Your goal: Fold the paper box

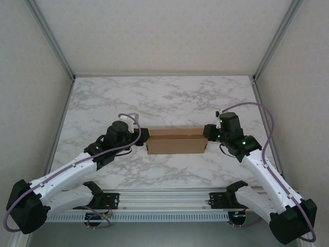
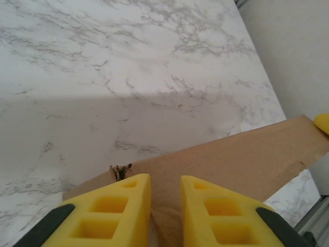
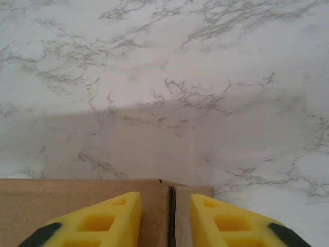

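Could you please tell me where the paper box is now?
Seen from above, the paper box lies centrally on the table, with the left gripper at its left end and the right gripper at its right end.

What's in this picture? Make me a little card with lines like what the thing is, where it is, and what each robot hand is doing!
Thing: paper box, plain brown cardboard, long and shallow
Where: middle of the marble table, lying crosswise between the two arms
Left gripper: at the box's left end, jaws a bit apart over the cardboard
Right gripper: at the box's right end, jaws a bit apart, a dark slit in the cardboard between them
Folding finished: hard to tell
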You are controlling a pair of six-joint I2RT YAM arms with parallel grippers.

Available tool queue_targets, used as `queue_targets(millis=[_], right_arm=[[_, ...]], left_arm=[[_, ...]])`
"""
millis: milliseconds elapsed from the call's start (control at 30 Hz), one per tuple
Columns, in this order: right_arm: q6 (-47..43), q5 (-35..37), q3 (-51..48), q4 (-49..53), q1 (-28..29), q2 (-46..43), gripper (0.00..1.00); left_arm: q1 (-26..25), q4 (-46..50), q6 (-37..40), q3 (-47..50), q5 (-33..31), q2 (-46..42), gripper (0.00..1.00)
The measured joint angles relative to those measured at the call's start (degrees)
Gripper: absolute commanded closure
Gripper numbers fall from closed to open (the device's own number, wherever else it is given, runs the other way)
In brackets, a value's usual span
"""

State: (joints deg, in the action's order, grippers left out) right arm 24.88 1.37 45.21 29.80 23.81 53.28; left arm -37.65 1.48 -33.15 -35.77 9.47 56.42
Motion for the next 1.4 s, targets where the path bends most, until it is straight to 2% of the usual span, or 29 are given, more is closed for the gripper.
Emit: queue_targets(millis=[433, 867, 1200, 1400], right_arm=[[0.52, -0.04, -2.54, -2.01, 0.0, -1.92, 0.68], [2.86, 0.0, -4.09, -3.3, 0.0, -2.8, 0.66], [6.67, -1.2, -7.34, -6.8, 0.0, -4.31, 0.69], [10.49, -2.56, -9.42, -9.75, -0.22, -5.11, 0.7]], left_arm=[[0.0, -7.76, -4.09, 6.86, 0.2, -2.95, 0.79], [-0.02, -8.35, -6.82, 8.02, 0.11, -3.52, 0.79], [-0.02, -8.83, -9.16, 9.75, -0.09, -5.01, 0.79], [-0.02, -12.22, -11.39, 12.15, -0.09, -5.6, 0.77]])
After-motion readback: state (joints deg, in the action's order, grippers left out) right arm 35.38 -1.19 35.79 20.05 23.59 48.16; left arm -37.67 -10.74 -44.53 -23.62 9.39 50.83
